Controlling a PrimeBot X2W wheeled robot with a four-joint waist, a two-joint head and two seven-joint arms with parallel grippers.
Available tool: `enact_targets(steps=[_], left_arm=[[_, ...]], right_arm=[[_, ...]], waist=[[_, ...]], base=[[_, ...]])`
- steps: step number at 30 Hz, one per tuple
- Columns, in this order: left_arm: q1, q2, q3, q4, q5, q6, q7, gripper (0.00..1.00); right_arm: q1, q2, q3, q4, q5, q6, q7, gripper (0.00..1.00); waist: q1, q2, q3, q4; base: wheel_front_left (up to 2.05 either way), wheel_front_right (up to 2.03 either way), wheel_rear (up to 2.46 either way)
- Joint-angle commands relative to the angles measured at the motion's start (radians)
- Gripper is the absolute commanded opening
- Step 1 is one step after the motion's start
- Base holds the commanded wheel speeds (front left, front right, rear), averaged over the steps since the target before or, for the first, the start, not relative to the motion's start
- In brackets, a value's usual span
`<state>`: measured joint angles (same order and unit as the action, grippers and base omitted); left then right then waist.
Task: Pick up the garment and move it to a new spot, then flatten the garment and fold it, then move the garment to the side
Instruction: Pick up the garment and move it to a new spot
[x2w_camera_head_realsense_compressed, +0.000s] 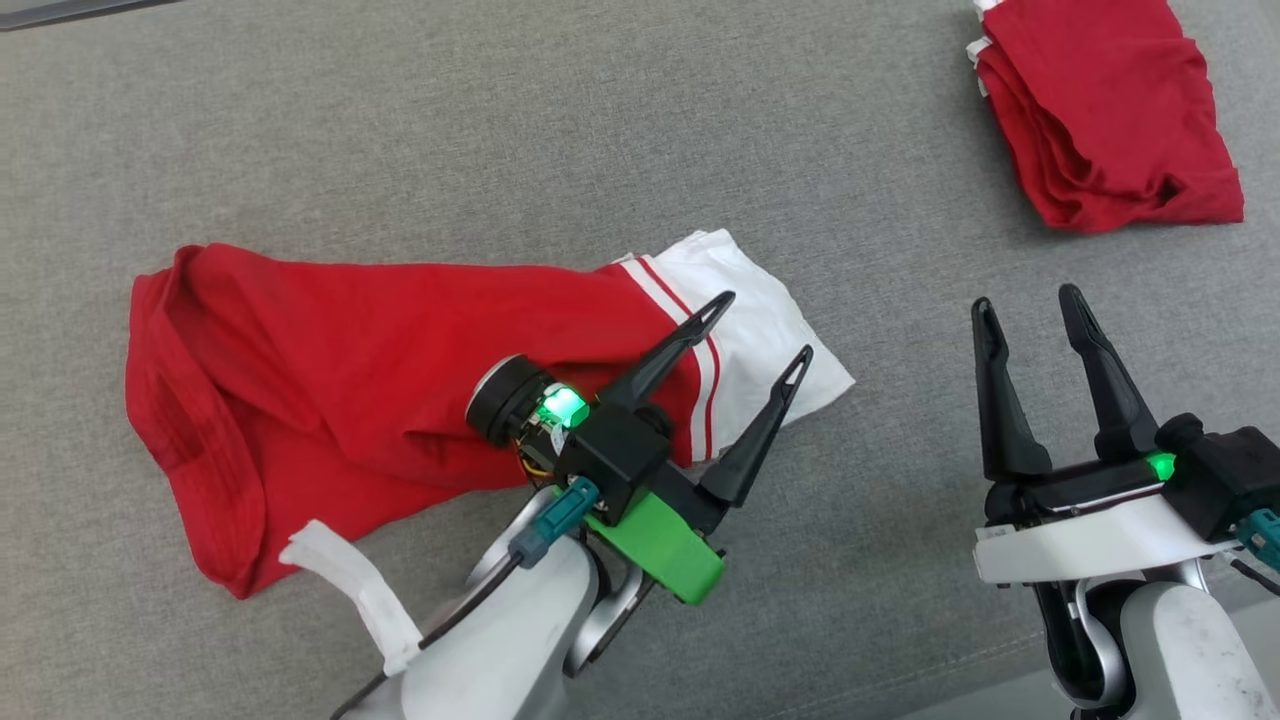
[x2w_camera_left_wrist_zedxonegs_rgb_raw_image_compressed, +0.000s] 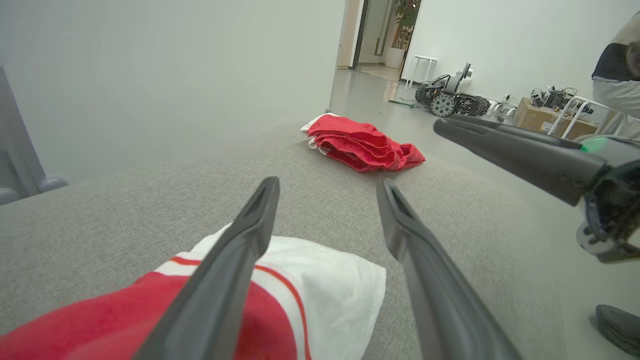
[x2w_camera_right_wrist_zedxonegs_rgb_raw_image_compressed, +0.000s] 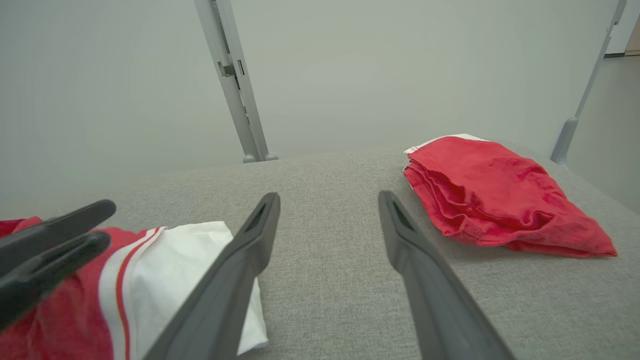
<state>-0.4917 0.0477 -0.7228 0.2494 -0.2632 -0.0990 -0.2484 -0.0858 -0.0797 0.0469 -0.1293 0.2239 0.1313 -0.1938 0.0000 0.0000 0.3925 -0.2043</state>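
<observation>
Garment (x2w_camera_head_realsense_compressed: 350, 340) lies rumpled on the grey surface (x2w_camera_head_realsense_compressed: 600, 120), left of centre. Its red body is bunched toward the robot's left and its white end (x2w_camera_left_wrist_zedxonegs_rgb_raw_image_compressed: 325, 280) points toward the middle.

Nearest the robot, the left gripper (x2w_camera_head_realsense_compressed: 765, 325) hangs over that white end with its fingers spread wide and nothing between them. I cannot tell whether the tips touch the cloth; the left wrist view suggests they sit just above it. The right gripper (x2w_camera_head_realsense_compressed: 1027, 298) is off to the side over bare fabric, also spread wide and empty.

The step looks like taking hold to flatten. To do it well, the left fingers should come down on the white end's near corner and pinch only the edge. The right should shift in to take the far corner. Both then draw away from the bunched red side, low over the surface, so the creases pull out.

Farther off, at the right, rests a folded red pile (x2w_camera_head_realsense_compressed: 1100, 110), well apart; keep the pull short of it.
</observation>
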Motion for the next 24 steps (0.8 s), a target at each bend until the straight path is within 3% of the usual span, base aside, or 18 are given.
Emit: enact_targets(steps=[1, 7, 16, 20, 24], left_arm=[[0.001, 0.009, 0.013, -0.019, -0.005, 0.013, -0.008, 1.0], [0.057, 0.053, 0.12, -0.094, -0.027, 0.091, -0.016, 1.0], [0.174, 0.165, 0.355, -0.113, -0.086, 0.21, -0.017, 1.0], [0.234, 0.197, 0.436, -0.123, -0.103, 0.231, -0.017, 1.0], [0.292, 0.209, 0.479, -0.127, -0.113, 0.221, -0.017, 1.0]], right_arm=[[-0.002, -0.008, -0.002, 0.002, -0.009, -0.001, 0.004, 1.0], [0.019, -0.021, -0.009, -0.01, -0.017, -0.001, 0.026, 1.0], [0.059, -0.033, -0.027, -0.032, -0.024, -0.001, 0.066, 1.0], [0.072, -0.039, -0.032, -0.038, -0.025, -0.001, 0.082, 1.0], [0.092, -0.042, -0.029, -0.031, -0.021, -0.001, 0.094, 1.0]], waist=[[0.0, 0.0, -0.048, 0.052], [0.0, 0.0, -0.109, 0.129], [0.0, 0.0, -0.167, 0.214], [0.0, 0.0, -0.189, 0.234], [0.0, 0.0, -0.22, 0.239]], base=[[0.0, 0.0, 0.0], [0.0, 0.0, 0.0], [0.0, 0.0, 0.0], [0.0, 0.0, 0.0], [0.0, 0.0, 0.0]])
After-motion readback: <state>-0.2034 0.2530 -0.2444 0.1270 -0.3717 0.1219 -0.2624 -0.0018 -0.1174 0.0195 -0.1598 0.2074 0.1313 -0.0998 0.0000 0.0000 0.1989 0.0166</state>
